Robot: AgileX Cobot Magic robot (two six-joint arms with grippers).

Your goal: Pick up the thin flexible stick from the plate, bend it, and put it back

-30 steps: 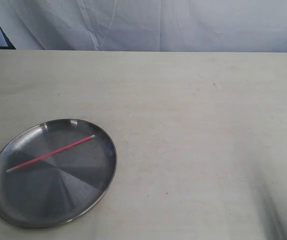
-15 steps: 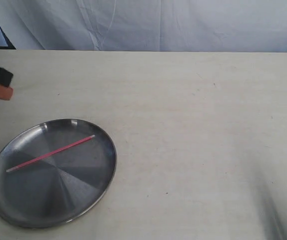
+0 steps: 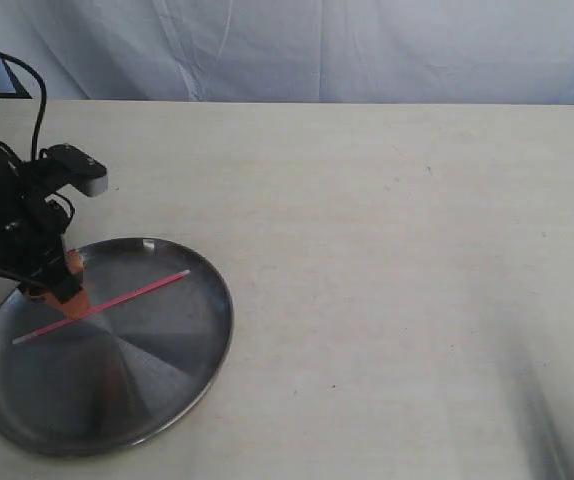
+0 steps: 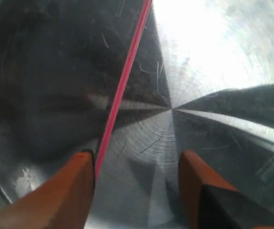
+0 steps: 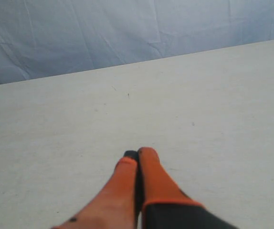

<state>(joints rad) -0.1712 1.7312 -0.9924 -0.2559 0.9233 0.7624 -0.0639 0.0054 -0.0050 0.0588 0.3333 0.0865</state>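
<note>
The thin pink-red stick [image 3: 117, 299] lies straight across the round steel plate [image 3: 167, 385] at the table's left front. My left gripper [image 3: 67, 290] has come down over the plate's left part, its orange fingers [image 4: 68, 188] standing open just above the steel. In the left wrist view the stick [image 4: 122, 86] runs in beside the inner edge of one finger, between the jaws [image 4: 136, 160]; it still rests on the plate [image 4: 213, 62]. My right gripper [image 5: 138, 153] is shut with nothing in it above bare table, and it does not show in the exterior view.
A pale cloth-covered table [image 3: 397, 250] stretches to the right of the plate. A blue-white fabric backdrop [image 3: 317, 50] hangs behind it. The left arm's black body and cable [image 3: 12, 200] stand over the plate's far left rim.
The left arm has entered from the left edge and dropped onto the plate, its open fingers now at the stick. Stick and plate have not moved.
</note>
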